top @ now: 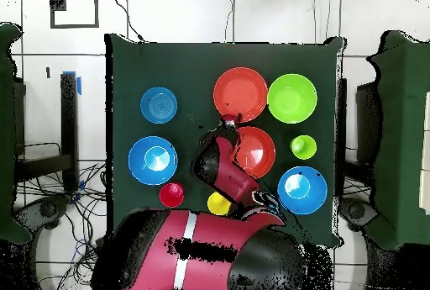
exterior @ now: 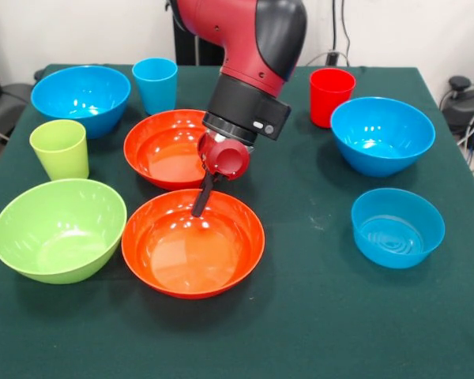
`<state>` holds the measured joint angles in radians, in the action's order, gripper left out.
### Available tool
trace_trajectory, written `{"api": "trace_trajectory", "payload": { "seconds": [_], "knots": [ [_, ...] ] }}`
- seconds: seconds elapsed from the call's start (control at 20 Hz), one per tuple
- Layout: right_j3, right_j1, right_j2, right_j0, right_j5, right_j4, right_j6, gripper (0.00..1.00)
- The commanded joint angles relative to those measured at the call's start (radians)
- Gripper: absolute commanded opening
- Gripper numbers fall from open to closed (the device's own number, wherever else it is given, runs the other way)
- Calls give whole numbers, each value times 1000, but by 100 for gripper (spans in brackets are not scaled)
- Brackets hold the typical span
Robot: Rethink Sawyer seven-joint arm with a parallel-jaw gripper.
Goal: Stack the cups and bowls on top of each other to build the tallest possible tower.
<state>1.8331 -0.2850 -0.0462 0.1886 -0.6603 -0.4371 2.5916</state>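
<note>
From the front, the gripper (exterior: pixel 203 201) is dipping over the far rim of the nearer orange bowl (exterior: pixel 193 243), the second orange bowl (exterior: pixel 167 148) sitting just behind; whether its fingers are parted cannot be told. From overhead, the arm (top: pixel 220 165) is crossing one orange bowl (top: pixel 256 152); a yellow cup (top: pixel 218 204) is standing near the robot, nothing stacked.

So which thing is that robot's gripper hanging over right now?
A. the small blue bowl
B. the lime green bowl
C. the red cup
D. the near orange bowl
D: in the front view the gripper reaches down over the far rim of the near orange bowl, well apart from the lime green bowl, the red cup and the small blue bowl.
</note>
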Motion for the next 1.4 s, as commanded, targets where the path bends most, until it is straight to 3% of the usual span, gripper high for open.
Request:
{"api": "trace_trajectory", "payload": {
  "seconds": [0.05,1.4],
  "knots": [
    [62,44,94,-22,6,-5,245,0],
    [57,67,124,-127,17,-125,344,0]
  ]
}}
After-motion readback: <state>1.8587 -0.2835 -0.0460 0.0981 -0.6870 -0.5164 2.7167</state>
